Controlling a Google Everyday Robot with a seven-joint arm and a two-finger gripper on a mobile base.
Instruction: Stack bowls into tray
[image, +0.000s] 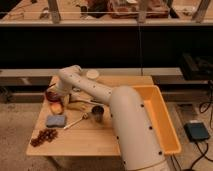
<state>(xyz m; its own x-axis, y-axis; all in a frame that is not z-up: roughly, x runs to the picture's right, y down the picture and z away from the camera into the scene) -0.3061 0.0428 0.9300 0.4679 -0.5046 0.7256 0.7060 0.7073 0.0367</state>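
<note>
Glossy dark maroon round bowl (51, 93) sits far left on wooden table (95, 137), well apart from bright yellow plastic tray (167, 127) at right. Gripper (61, 98) down beside bowl, grip state can't tell. Probably rigid, light, slick glaze, so pinch rim

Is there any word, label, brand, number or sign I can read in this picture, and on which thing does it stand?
No text can be read anywhere.
The yellow tray, maroon bowl and metal cup show no label.
The arm bears only dark dots, no writing.
The tool is low at the table's left, by the maroon bowl; no marking shows on it.
</note>
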